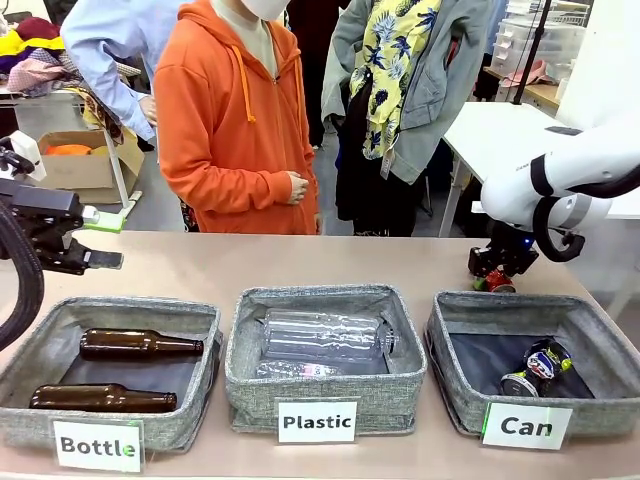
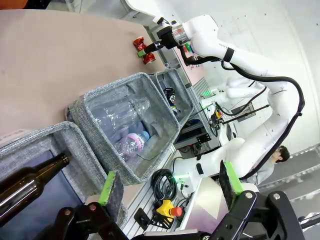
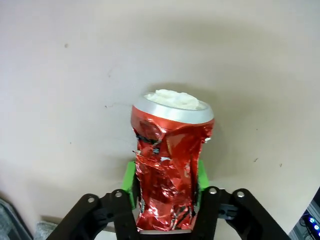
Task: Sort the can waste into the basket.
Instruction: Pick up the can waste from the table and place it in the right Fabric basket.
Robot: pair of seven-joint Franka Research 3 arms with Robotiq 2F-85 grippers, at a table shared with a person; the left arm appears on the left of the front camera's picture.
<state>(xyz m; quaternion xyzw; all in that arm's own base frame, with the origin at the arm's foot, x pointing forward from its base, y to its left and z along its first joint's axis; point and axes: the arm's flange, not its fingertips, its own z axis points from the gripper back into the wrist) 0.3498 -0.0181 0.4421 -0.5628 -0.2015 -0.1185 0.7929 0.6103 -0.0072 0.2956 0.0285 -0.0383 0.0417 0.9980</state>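
Behind the basket [image 1: 600,340] labelled "Can", at the table's right rear, the right gripper [image 1: 497,278] is lowered to the tabletop with its green pads closed against both sides of the crushed red can [image 3: 167,175]. In the right wrist view, the can lies lengthwise between the fingers, its silver rim pointing away from the wrist and its body resting on the table [image 3: 75,75]. The left wrist view shows the same red can clamped between the pads on the bare table, just beyond the far basket.

The black can [image 1: 537,368] lies on its side inside the "Can" basket, on the dark lining near the front wall.

At the left edge, the left gripper [image 1: 98,240] hangs above the "Bottle" bin [image 1: 30,370], fingers spread wide and holding nothing. That bin contains two brown glass bottles [image 1: 135,345]. The middle "Plastic" bin [image 1: 250,375] contains clear plastic bottles [image 1: 325,335].
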